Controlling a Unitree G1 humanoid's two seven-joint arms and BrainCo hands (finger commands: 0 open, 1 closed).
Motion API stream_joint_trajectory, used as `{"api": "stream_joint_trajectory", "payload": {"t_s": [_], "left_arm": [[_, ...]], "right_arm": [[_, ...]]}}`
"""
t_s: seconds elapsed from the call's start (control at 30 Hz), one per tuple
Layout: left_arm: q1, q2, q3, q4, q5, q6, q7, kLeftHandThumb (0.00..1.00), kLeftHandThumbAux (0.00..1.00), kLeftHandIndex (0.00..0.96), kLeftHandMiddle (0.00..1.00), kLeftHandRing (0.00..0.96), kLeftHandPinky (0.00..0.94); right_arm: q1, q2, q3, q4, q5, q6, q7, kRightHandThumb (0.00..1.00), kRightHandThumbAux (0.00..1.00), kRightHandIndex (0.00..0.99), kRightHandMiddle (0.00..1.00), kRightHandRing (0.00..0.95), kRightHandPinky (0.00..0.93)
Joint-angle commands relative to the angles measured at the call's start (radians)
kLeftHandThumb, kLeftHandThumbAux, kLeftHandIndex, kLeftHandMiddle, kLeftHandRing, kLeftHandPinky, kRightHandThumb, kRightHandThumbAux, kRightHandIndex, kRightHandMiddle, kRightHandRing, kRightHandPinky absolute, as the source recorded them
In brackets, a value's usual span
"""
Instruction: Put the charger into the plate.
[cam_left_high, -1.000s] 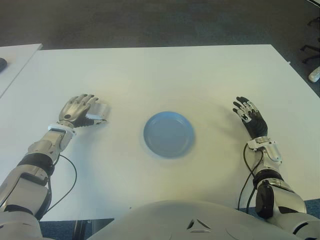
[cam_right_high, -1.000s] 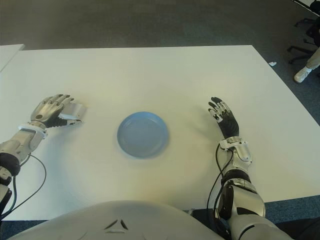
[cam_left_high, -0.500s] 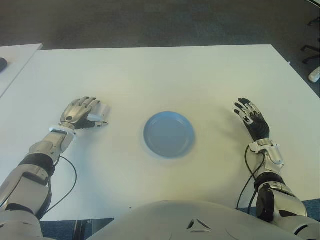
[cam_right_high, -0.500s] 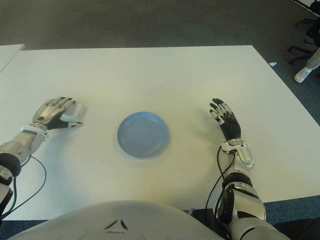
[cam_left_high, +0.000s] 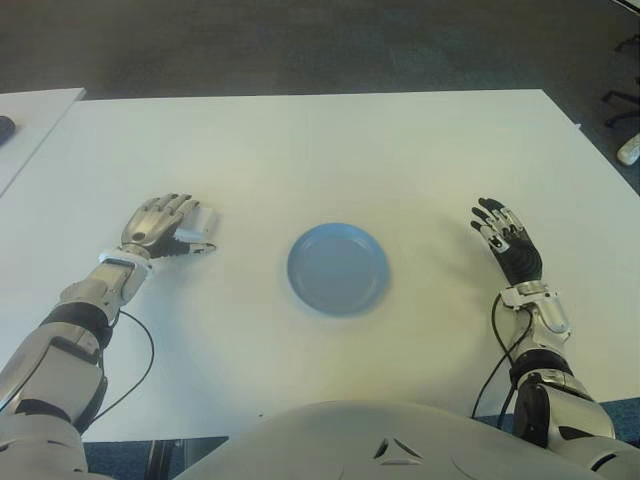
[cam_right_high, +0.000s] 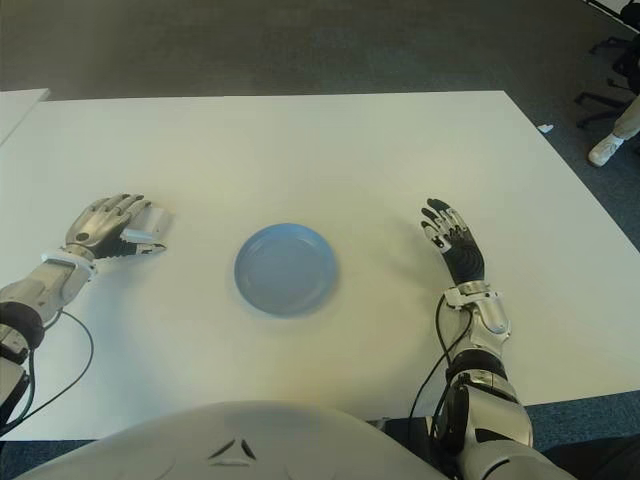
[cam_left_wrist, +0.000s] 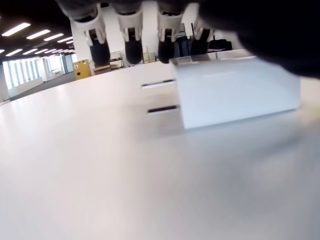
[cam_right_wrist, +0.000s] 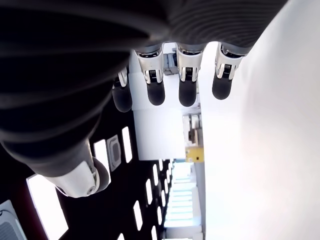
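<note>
A white block charger (cam_left_wrist: 235, 92) with two metal prongs lies flat on the white table (cam_left_high: 330, 150), left of the plate. My left hand (cam_left_high: 165, 225) is over it: the fingers (cam_left_wrist: 131, 42) reach across its top and the thumb lies along its near side, but they are not closed on it. Only the charger's right end (cam_left_high: 204, 216) shows past the fingers in the eye views. The round blue plate (cam_left_high: 338, 268) sits empty at the table's middle. My right hand (cam_left_high: 508, 245) shows to the right of the plate, fingers spread and holding nothing.
A second table edge with a dark object (cam_left_high: 5, 127) is at the far left. Dark carpet lies beyond the table's far edge, with chair legs (cam_left_high: 622, 105) and a person's shoe (cam_left_high: 628, 150) at the right. A black cable (cam_left_high: 135, 355) hangs by my left forearm.
My left hand has slid a little further over the charger, covering more of it. My right hand has drawn back slightly towards me and to the right.
</note>
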Motion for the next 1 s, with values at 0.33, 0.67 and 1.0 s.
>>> {"api": "stream_joint_trajectory", "payload": {"t_s": [0.33, 0.67, 1.0], "left_arm": [[-0.001, -0.055, -0.055, 0.092, 0.009, 0.007, -0.027, 0.542, 0.270, 0.088, 0.088, 0.083, 0.112], [-0.018, -0.102, -0.049, 0.149, -0.022, 0.038, -0.024, 0.610, 0.332, 0.336, 0.374, 0.337, 0.361], [-0.029, -0.121, -0.136, 0.202, 0.068, 0.133, 0.212, 0.776, 0.641, 0.423, 0.565, 0.592, 0.591]], "right_arm": [[0.064, 0.032, 0.006, 0.020, 0.010, 0.050, 0.006, 0.248, 0.666, 0.121, 0.101, 0.080, 0.065], [0.060, 0.024, 0.004, 0.023, 0.014, 0.056, 0.009, 0.248, 0.666, 0.121, 0.101, 0.080, 0.065], [0.046, 0.013, 0.002, 0.034, 0.014, 0.066, 0.010, 0.248, 0.666, 0.121, 0.101, 0.080, 0.065]]}}
